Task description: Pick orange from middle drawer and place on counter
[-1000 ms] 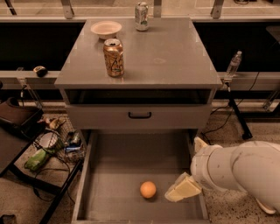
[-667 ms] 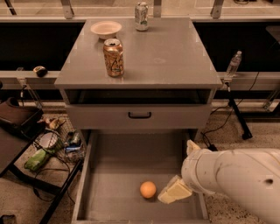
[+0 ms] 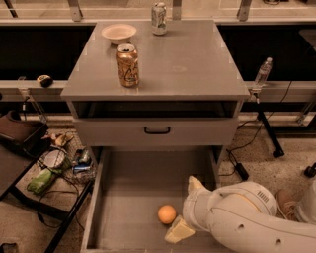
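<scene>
The orange (image 3: 167, 214) lies on the floor of the open middle drawer (image 3: 128, 197), near its front, right of centre. My gripper (image 3: 186, 207) hangs low inside the drawer just right of the orange, on the white arm that comes in from the lower right. It is open: one cream fingertip (image 3: 178, 230) sits just below and right of the orange, the other fingertip (image 3: 195, 184) is farther back. The orange is not held. The counter (image 3: 197, 64) is the grey cabinet top above.
On the counter stand a gold-orange drink can (image 3: 127, 65) at the front left, a white bowl (image 3: 118, 33) and a silver can (image 3: 158, 11) at the back. The upper drawer front with a black handle (image 3: 157, 130) overhangs the open drawer. Clutter and cables lie on the floor at left.
My arm and gripper have moved left across the drawer, closing up beside the orange. The orange has not moved.
</scene>
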`<state>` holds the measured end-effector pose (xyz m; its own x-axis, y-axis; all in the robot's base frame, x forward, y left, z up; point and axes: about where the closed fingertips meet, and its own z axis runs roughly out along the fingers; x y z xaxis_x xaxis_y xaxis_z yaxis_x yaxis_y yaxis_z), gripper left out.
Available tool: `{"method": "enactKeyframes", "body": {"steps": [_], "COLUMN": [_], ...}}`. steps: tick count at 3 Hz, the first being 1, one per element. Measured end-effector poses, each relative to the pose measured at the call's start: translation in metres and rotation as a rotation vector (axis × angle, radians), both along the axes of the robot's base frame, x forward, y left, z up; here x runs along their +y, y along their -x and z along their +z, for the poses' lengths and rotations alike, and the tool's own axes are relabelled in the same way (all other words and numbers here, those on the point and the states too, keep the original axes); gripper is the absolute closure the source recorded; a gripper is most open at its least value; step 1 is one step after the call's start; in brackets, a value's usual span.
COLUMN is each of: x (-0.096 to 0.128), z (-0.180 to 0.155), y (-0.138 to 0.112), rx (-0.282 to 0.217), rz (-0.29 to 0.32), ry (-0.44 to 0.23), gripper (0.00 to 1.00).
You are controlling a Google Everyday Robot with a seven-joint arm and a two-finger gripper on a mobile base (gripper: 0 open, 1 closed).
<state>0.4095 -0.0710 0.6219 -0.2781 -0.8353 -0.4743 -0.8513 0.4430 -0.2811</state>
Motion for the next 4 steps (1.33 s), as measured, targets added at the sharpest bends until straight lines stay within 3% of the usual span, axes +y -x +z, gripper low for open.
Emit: {"method": "enactKeyframes", "body": {"steps": [2,3,4], "x": [0.021,0.045,0.049], "z": [-0.055,-0.087,-0.096], "y": [-0.069,-0.091,-0.091], "rx": [0.056,0.113,0.146], "rz": [0.003,-0.037,-0.085], "ry": [0.005,-0.041,-0.064], "gripper": [0.00,0.00,0.00]}}
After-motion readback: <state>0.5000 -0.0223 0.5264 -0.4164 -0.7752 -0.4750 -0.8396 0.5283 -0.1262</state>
